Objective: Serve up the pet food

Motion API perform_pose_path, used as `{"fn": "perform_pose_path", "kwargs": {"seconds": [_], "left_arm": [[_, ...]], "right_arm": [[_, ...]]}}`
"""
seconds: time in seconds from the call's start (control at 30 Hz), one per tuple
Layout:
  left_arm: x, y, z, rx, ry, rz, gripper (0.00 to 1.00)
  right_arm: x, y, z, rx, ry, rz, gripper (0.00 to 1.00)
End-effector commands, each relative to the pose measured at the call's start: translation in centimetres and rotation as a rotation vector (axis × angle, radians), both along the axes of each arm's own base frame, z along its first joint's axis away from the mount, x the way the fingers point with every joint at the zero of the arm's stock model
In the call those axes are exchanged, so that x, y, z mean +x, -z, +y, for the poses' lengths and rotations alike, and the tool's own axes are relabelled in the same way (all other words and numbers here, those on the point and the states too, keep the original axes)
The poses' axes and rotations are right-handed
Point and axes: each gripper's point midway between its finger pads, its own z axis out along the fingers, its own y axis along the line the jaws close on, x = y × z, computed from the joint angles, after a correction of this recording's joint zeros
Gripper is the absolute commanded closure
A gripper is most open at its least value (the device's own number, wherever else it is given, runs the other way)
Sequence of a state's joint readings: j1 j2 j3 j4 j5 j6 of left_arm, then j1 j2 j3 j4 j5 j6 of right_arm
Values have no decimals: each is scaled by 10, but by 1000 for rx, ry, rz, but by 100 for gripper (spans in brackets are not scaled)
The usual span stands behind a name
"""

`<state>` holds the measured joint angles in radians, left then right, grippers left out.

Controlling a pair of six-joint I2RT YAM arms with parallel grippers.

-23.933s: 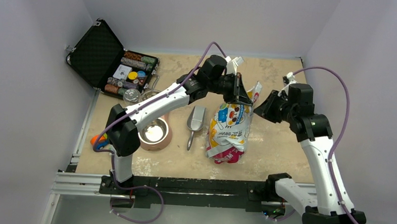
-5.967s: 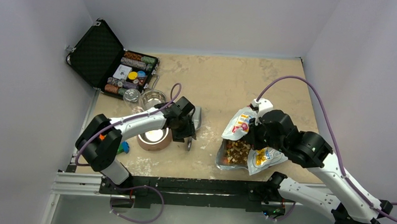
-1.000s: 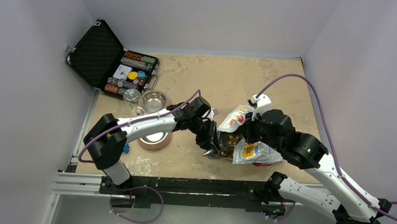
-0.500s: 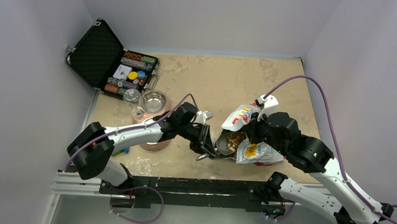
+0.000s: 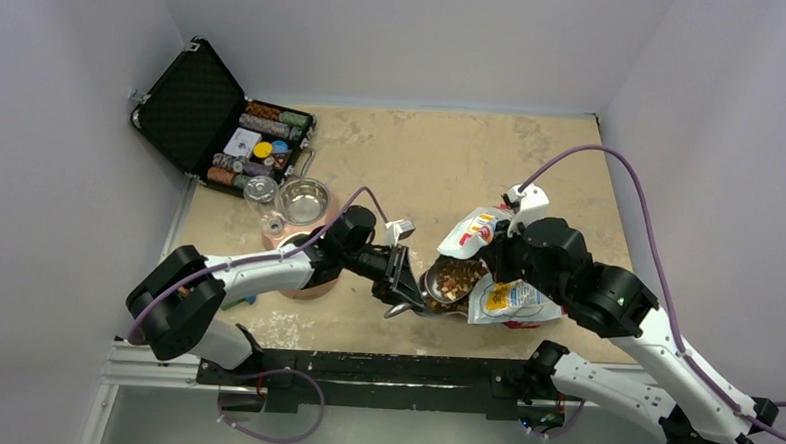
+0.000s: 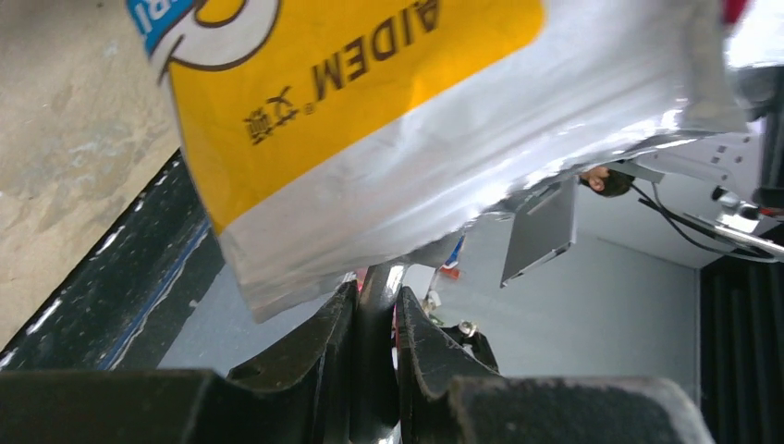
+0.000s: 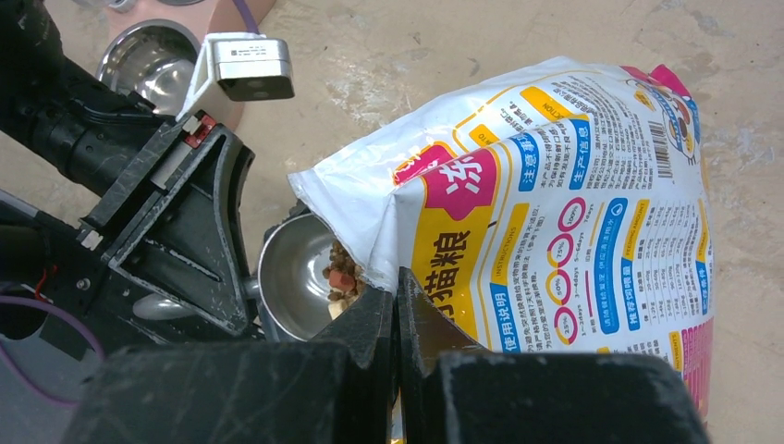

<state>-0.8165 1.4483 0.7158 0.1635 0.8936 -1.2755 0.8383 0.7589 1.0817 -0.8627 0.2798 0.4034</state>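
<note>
Clamps the metal scoop (image 7: 291,277) by its handle in the left gripper (image 6: 374,298), jaws narrowed tight onto the thin rod. Pinches the upper edge of the glossy white bag (image 7: 555,213) in the right gripper (image 7: 396,305), fingers pressed flat together on the foil. Presents the bag lying on the table (image 5: 422,153), mouth turned left and meeting the scoop's bowl. Shows the pet food (image 7: 342,273) right at that mouth, a few pieces resting in the scoop (a larger brown heap visible from above). Includes a steel bowl (image 7: 153,60) beyond the left gripper, apart from the scoop.
</note>
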Motion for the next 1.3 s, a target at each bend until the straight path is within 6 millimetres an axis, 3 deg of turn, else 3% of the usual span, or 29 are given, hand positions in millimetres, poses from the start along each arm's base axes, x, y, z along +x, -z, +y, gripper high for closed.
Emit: {"fn": "perform_pose_path", "kwargs": {"seconds": [0.0, 0.07, 0.17, 0.3, 0.93, 1.27], "left_arm": [[1, -37, 1, -129, -19, -69, 100], [3, -36, 2, -101, -22, -97, 100], [11, -40, -13, -141, 17, -77, 100], [0, -41, 4, -140, 9, -94, 100], [-40, -36, 52, -105, 10, -76, 100], [-43, -47, 75, -86, -94, -73, 100]], "right_arm": [[12, -57, -2, 123, 56, -136, 100], [10, -55, -2, 141, 59, -138, 100], [10, -54, 2, 145, 43, -132, 100], [11, -57, -11, 133, 100, -144, 100], [11, -58, -20, 163, 158, -146, 100], [12, -57, -31, 166, 221, -148, 100]]}}
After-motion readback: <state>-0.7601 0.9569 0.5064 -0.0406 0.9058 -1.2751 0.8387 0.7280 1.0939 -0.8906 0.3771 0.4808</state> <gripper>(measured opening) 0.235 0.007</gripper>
